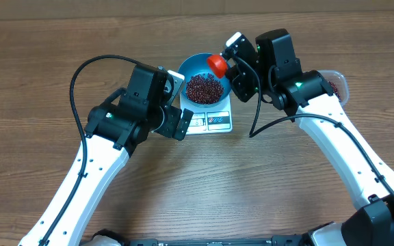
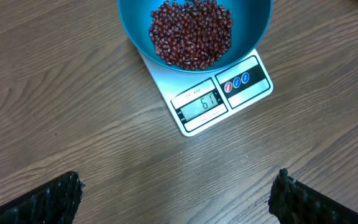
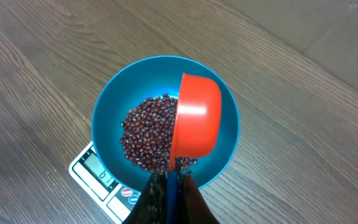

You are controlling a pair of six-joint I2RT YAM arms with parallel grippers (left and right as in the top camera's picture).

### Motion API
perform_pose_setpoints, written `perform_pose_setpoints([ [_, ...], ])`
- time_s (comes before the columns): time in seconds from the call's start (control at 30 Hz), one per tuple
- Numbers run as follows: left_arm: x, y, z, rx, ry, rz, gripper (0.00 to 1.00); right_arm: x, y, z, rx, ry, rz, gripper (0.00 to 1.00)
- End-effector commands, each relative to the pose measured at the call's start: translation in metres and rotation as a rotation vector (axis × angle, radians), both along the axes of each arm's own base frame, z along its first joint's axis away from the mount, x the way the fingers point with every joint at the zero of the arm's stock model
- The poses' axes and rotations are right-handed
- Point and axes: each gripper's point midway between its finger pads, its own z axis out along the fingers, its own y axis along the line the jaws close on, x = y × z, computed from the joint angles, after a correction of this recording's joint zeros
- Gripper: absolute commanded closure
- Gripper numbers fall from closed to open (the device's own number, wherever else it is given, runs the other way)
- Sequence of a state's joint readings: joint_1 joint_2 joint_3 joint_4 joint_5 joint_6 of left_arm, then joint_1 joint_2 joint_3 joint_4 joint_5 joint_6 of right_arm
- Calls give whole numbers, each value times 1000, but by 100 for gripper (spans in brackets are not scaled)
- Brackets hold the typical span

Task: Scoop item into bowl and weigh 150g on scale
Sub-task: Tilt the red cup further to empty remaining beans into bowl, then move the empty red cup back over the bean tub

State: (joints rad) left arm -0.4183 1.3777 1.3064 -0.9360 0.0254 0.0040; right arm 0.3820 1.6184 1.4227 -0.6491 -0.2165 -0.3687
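Tabletop [image 1: 40,48] of brown wood gives open room along its left edge and its near edge. Left gripper [image 2: 179,208] hangs to the left of the scale [image 2: 222,99], with fingers spread wide and holding nothing. The scale lies near the middle of the table, toward the far edge. The blue bowl [image 2: 253,31] stands on its back part and hangs over it, and the display stays free.

The beans [image 2: 191,31] are heaped loosely in the bowl. I judge them small, hard and quick to roll, so they are better moved by scoop than by fingers. The right gripper [image 3: 169,193] is clenched on the handle of a red scoop [image 3: 196,118], which is tipped sideways above the beans. A clear tub [image 1: 338,83] stands toward the right edge, and the arm crowds that side.
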Motion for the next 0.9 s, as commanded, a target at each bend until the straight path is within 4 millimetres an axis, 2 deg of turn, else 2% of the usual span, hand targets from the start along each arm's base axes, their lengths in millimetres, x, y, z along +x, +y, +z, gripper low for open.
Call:
perform_pose_setpoints([
  [0.0, 3, -1, 3, 9, -12, -15, 0, -14, 11, 9, 25, -10, 101, 96],
  [0.1, 3, -1, 3, 9, -12, -16, 0, -16, 13, 9, 23, -13, 125, 96],
  [0.27, 3, -1, 3, 9, -12, -15, 0, 6, -7, 13, 28, -20, -100, 96],
  [0.4, 3, -1, 3, 9, -12, -15, 0, 11, -12, 18, 90, 1, -188, 96],
  [0.5, 3, -1, 3, 9, -12, -15, 0, 15, -25, 30, 154, 12, -270, 96],
  [0.6, 3, -1, 3, 9, -12, -15, 1, 18, -47, 47, 197, 1, -345, 96],
  [0.73, 3, -1, 3, 9, -12, -15, 1, 15, -91, 67, 203, -18, -440, 96],
  [0.87, 3, -1, 3, 9, -12, -15, 1, 8, -141, 71, 191, 13, -562, 97],
])
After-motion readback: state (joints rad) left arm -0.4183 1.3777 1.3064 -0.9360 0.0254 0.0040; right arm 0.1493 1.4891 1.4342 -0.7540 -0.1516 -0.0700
